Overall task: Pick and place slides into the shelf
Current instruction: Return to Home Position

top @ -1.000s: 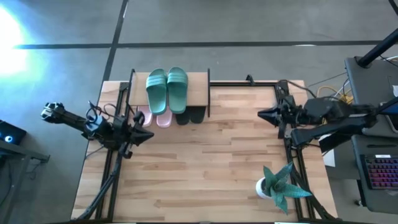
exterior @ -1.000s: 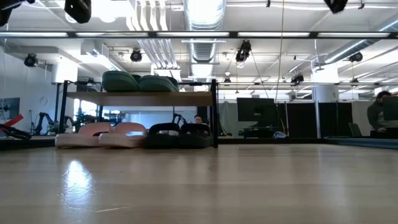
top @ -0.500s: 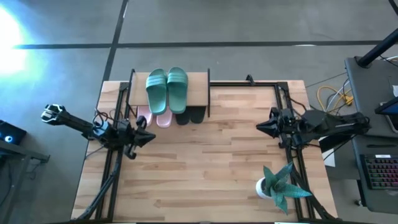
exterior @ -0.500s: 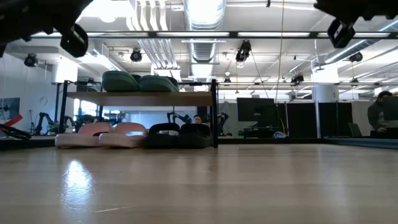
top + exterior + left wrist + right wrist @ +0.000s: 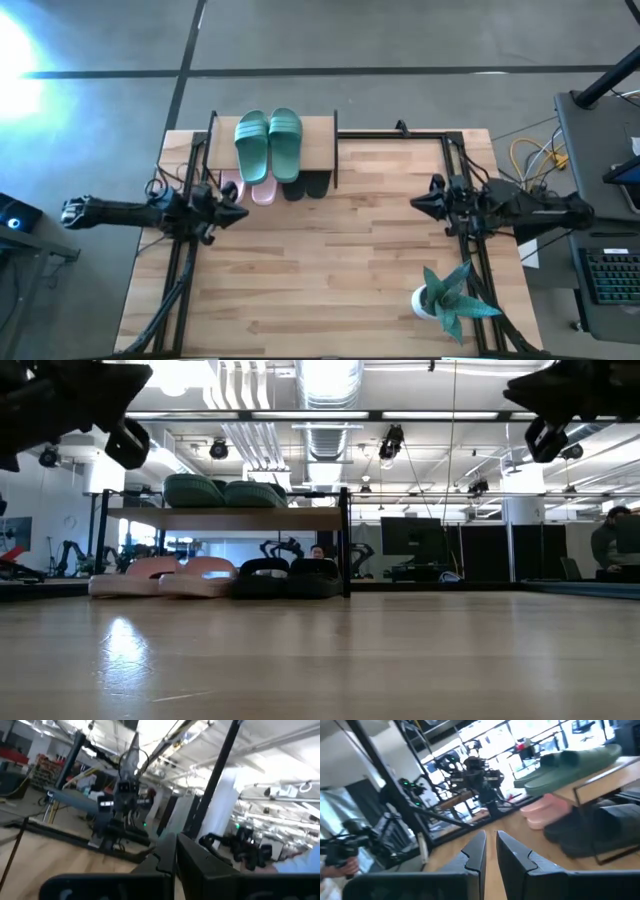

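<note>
We count six slides at the table's (image 5: 330,270) far edge, left of centre: two green (image 5: 268,145) atop the shelf (image 5: 318,135), two pink (image 5: 250,188) and two black (image 5: 305,185) beneath. All lie lengthwise, far edge to near edge. The left gripper (image 5: 235,213) and right gripper (image 5: 418,203) hover near the side edges, jaws closed on nothing.

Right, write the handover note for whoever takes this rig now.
Left gripper: shut, empty, above the left side of the table, close to the shelf.
Right gripper: shut, empty, above the table's right side.
Where the slides are: green pair on the shelf's top board; pink pair and black pair side by side under it.
Done: all six slides are shelved.
Left: probably only parking the arms; no slide lies loose on the table.
</note>
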